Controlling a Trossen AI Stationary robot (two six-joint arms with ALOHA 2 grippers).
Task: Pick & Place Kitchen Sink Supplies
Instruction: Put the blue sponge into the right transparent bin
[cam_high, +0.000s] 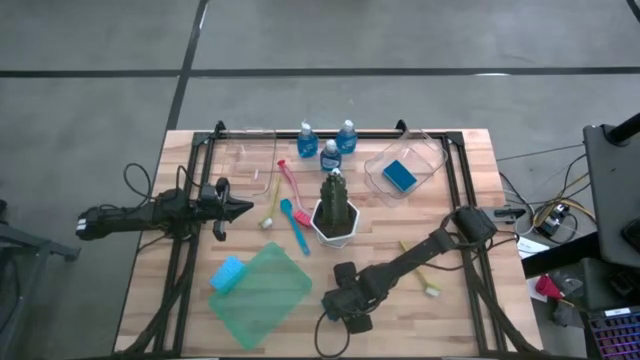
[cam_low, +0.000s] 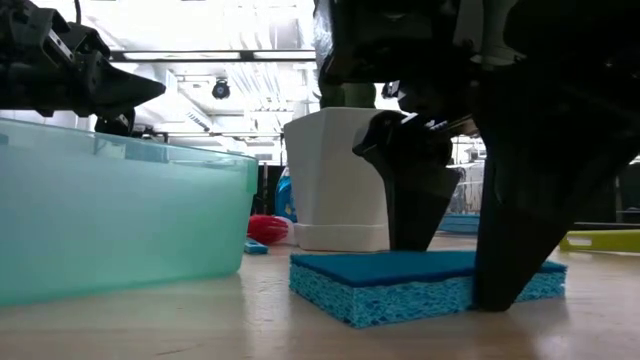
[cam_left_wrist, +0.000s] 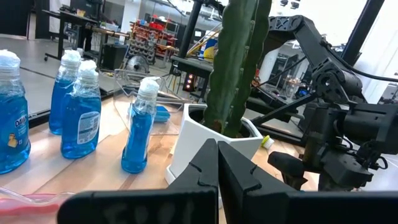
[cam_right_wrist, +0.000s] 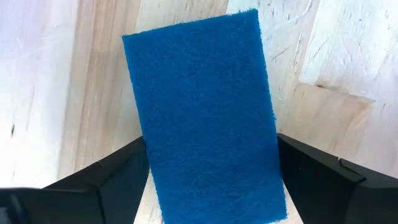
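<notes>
Right gripper is spread astride the sponge, lower centre of the high view, flat on the table, not yet clamped. Off-centre closing could skid it. Left gripper is pinched empty, mid-left.

Robotics lab: wooden workbench, equipment racks, ceiling strip lights.

Grey concrete floor fills upper part of high view, w/ dark seam lines crossing it. Light wood-plank surface sits centre frame; cables at right edge. Low view: bright ceiling strip lights upper centre, cluttered workshop bkgd.
</notes>
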